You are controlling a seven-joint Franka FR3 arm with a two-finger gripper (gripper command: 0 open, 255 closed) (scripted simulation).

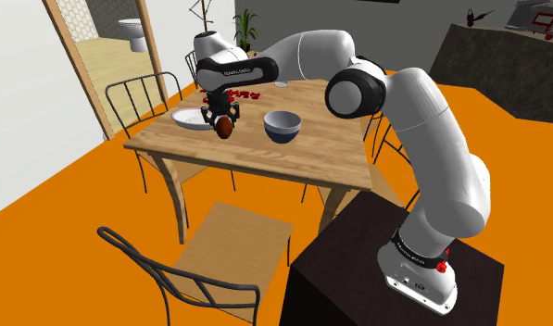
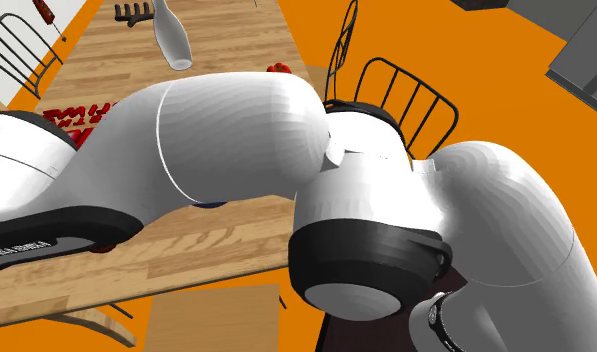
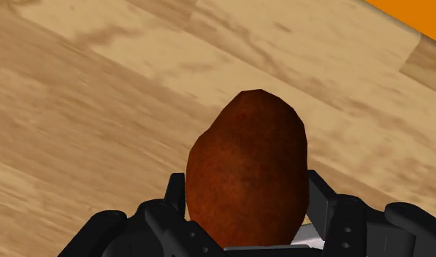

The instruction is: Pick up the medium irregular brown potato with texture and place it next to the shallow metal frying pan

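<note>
With the jaws pinching the potato over the table, close beside the white pan, we should lower it gently onto bare wood before letting go, lest it roll

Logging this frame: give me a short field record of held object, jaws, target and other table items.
held object: brown potato
jaws: shut on the potato
target: shallow white pan, beside the potato, on the shoulder view's left
surface: wooden table
other items: bowl, on the potato's other side
potato touching table: cannot tell
</note>
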